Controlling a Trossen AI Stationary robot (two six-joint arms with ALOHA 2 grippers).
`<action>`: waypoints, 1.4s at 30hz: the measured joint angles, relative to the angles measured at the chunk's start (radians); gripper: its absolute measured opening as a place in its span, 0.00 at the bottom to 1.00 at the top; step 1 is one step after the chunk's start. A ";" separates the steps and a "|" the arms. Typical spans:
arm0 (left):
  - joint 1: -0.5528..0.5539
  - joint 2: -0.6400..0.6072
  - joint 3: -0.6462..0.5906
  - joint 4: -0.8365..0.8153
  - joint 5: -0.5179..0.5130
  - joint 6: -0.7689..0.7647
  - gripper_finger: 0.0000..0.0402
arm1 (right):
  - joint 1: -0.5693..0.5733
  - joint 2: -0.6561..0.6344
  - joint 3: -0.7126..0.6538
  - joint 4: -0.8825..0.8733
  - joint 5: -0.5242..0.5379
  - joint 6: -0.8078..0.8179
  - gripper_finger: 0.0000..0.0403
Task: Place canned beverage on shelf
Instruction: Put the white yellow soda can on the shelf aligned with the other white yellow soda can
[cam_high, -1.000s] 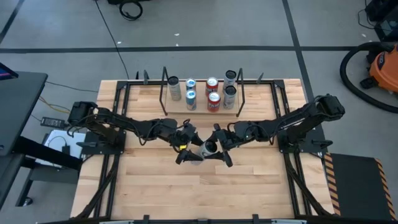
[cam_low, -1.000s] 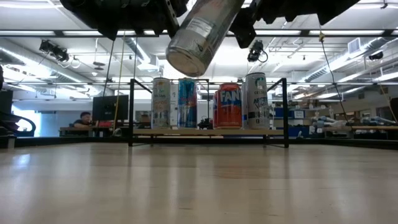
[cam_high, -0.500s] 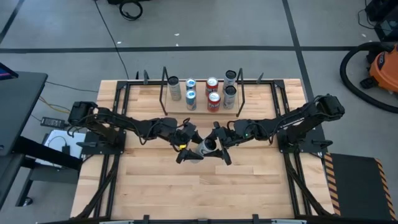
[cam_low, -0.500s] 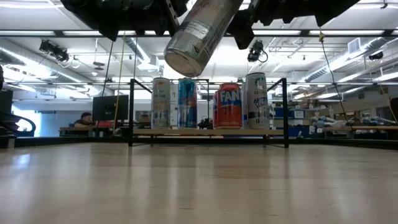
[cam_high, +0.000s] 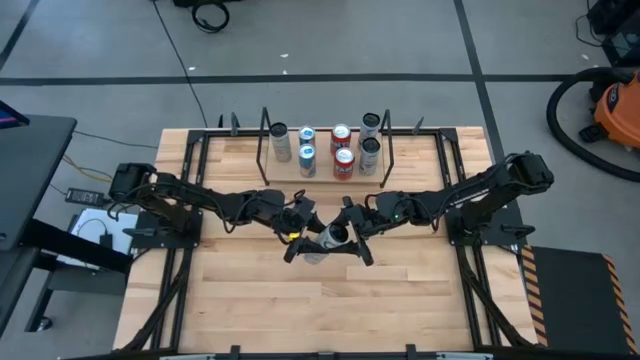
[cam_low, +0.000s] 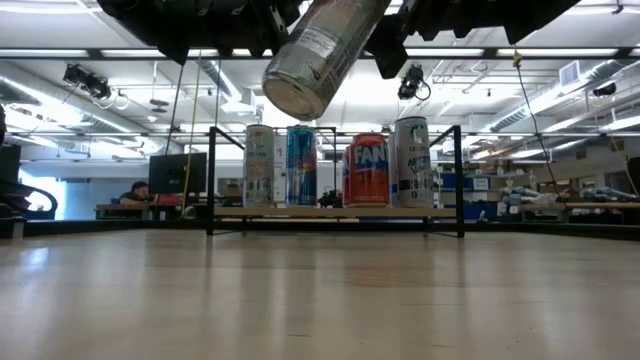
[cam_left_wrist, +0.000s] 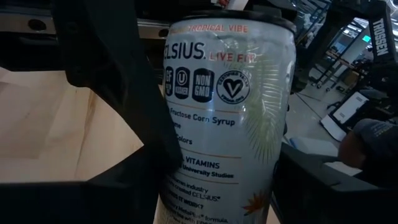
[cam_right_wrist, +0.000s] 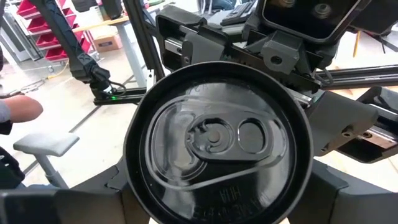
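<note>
Can (cam_low: 318, 50) tilted btwn both claws, above table (cam_low: 320, 300), shelf (cam_low: 335, 212) w/ cans behind.

The high camera hangs above the counter (cam_high: 320, 300) and looks straight down, taking in the whole wooden top, both arms and a band of grey floor around it. The low camera sits at counter height and looks level across the boards to the shelf (cam_low: 335, 213) at the far edge and the room behind; the arms enter it from above. Both show the tilted silver can (cam_high: 333, 237) held off the counter. The left wrist camera sits very near the can's printed side (cam_left_wrist: 227, 118), which nearly fills its view. The right wrist camera faces the can's top end (cam_right_wrist: 217, 146) at close range, with what seems to be the other arm behind.
</note>
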 joint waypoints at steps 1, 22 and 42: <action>0.000 0.000 0.000 0.000 0.000 0.000 0.61 | 0.000 0.000 0.000 0.001 0.000 0.000 0.69; 0.000 -0.001 0.000 0.002 0.000 0.013 0.62 | 0.002 0.001 -0.002 0.020 -0.036 -0.067 0.82; -0.040 -0.009 -0.002 0.148 -0.161 0.167 0.62 | 0.014 -0.258 0.001 0.063 -0.263 0.050 0.90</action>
